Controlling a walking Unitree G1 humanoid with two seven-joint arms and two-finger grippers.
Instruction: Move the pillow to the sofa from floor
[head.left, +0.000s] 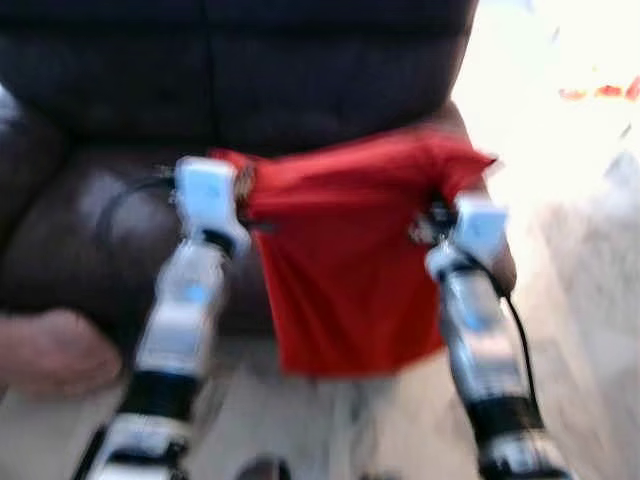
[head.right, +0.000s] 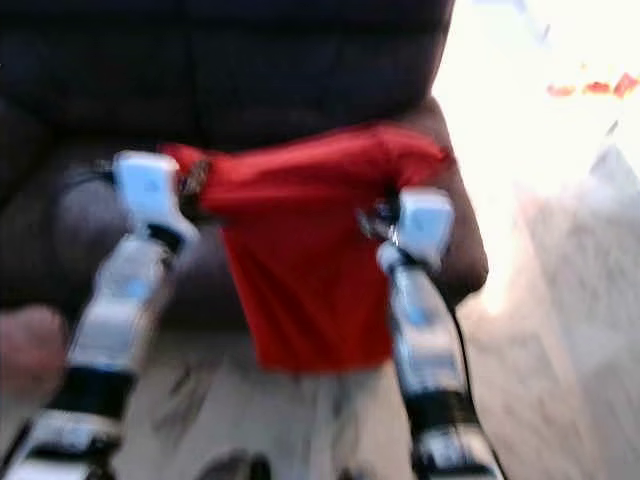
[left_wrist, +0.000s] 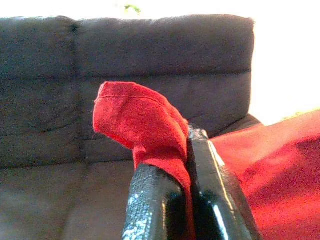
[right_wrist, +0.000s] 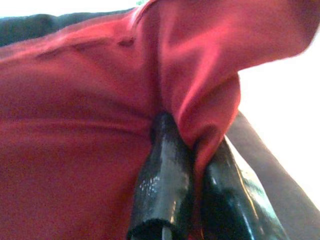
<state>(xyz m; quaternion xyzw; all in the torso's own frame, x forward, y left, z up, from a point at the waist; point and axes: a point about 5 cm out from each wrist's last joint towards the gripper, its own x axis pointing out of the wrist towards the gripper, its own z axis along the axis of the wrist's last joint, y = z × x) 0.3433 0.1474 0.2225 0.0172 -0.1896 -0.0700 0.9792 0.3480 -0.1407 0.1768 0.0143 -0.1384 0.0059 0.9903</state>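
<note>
The red T-shirt is held up off the floor between the two arms, in front of the dark sofa (head.left: 240, 90). Its upper edge is stretched across at about the level of the sofa's seat cushion, and the rest of the fabric hangs down limp in front of the seat's near edge, its lower hem above the pale floor (head.left: 590, 330).

The left tool (left_wrist: 186, 200) is clamped on the T-shirt's upper left corner: in the left wrist view the two black fingers (left_wrist: 155, 210) are pressed together with red cloth pinched between them, and a fold of the cloth stands up above the fingertips, with the sofa's backrest seen beyond it. The right tool (right_wrist: 187, 185) is clamped on the upper right corner: in the right wrist view both fingers are closed on a bunched gather of red fabric, and the sofa's edge is seen to one side.

Both head views are blurred. A pinkish rounded shape (head.left: 50, 350) is seen at the near left, beside the left arm; what it is cannot be told.
</note>
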